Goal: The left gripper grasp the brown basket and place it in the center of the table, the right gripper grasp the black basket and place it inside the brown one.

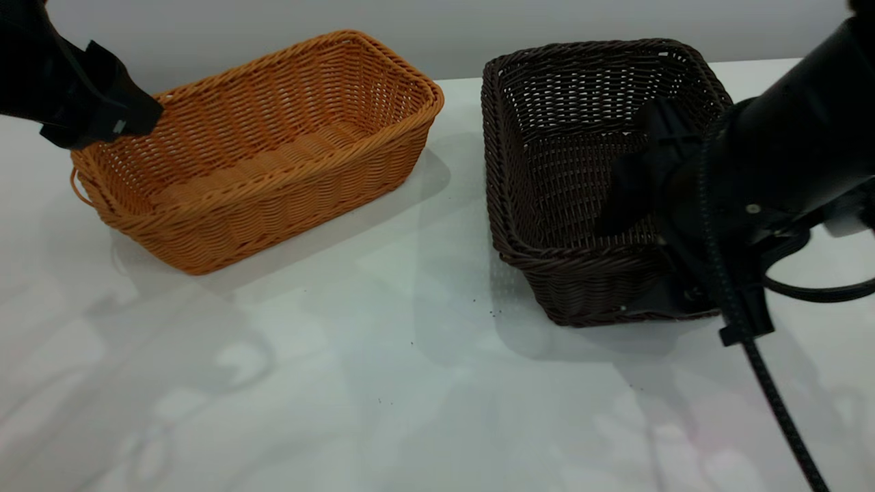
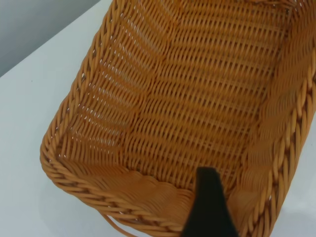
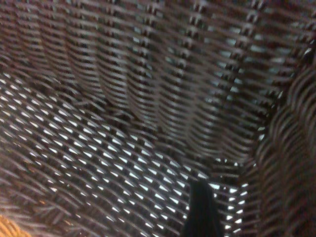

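Behind the far edge of the table (image 1: pixel 383 383) runs a plain, pale grey wall (image 1: pixel 273 20), bare and evenly lit, meeting the tabletop in a straight line. The left wrist view catches the same grey (image 2: pixel 34 24) beyond the table's edge. A few tiny dark specks (image 1: pixel 492 313) lie scattered on the white surface near its middle, with a couple more toward the near edge. Toward the near left corner the gloss carries faint, curling pale reflections (image 1: pixel 239 362), and soft grey shadows (image 1: pixel 437 273) spread across the middle of the top.
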Robot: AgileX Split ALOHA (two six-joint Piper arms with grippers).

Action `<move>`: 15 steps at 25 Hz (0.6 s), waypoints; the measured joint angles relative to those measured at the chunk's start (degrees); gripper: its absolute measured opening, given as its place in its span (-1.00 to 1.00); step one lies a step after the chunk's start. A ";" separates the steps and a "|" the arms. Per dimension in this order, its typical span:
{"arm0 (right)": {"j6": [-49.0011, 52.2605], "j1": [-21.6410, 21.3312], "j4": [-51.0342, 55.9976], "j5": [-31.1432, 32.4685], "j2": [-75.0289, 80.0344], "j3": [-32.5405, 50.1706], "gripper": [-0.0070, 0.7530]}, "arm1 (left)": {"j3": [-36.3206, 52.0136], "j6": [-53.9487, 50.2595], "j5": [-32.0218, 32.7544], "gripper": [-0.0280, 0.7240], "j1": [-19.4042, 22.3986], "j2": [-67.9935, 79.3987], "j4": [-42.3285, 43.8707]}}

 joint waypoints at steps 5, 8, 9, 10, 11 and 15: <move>0.20 0.01 0.00 -1.40 2.48 -0.67 0.31 | 0.00 -0.06 0.00 0.29 0.00 0.00 0.00; 0.20 0.06 -0.05 -4.43 2.60 -0.90 0.31 | 0.00 -0.18 0.00 0.29 0.00 0.00 0.00; 0.15 0.06 -0.05 -4.75 2.73 -1.12 0.31 | 0.00 -0.22 0.00 0.29 0.00 0.00 0.00; 0.05 0.06 -0.05 -4.76 3.02 -1.35 0.31 | 0.00 -0.22 0.00 0.29 0.00 0.00 0.00; -0.07 0.06 -0.05 -4.69 3.39 -1.63 0.31 | 0.00 -0.22 0.00 0.29 0.00 0.00 0.00; -0.42 0.06 -0.05 -3.60 5.54 -1.74 0.31 | 0.00 -0.22 0.00 0.29 0.00 0.00 0.00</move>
